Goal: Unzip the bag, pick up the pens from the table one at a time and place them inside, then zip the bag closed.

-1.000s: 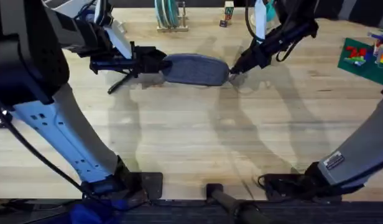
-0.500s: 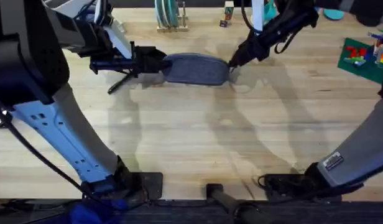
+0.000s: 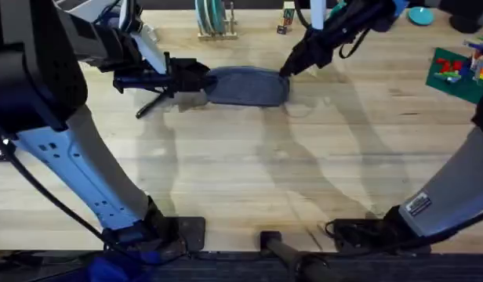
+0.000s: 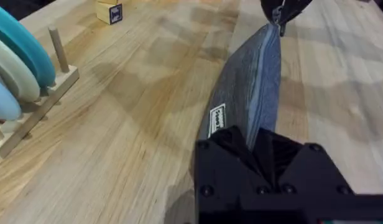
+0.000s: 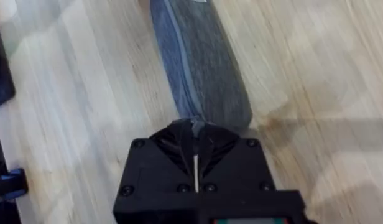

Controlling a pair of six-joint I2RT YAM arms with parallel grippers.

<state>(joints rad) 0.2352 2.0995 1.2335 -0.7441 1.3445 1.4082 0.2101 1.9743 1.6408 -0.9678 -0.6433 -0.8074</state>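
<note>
Pinching bag [image 3: 247, 86] ends | left hand [image 3: 196, 78] clamps bag | right hand [image 3: 287, 70] closed on zipper pull

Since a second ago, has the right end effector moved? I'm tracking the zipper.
Yes. The right end effector moved up-frame toward the ring stand, at the bag.

— Bright, even lighting from above; soft, doubled arm shadows across the table [image 3: 249, 172].
— No harsh glare, just a mild sheen on the wood. Blurred and dark at upper left, close under the camera.
— Soft focus on the bag [image 5: 201, 74] in the right wrist view.
</note>
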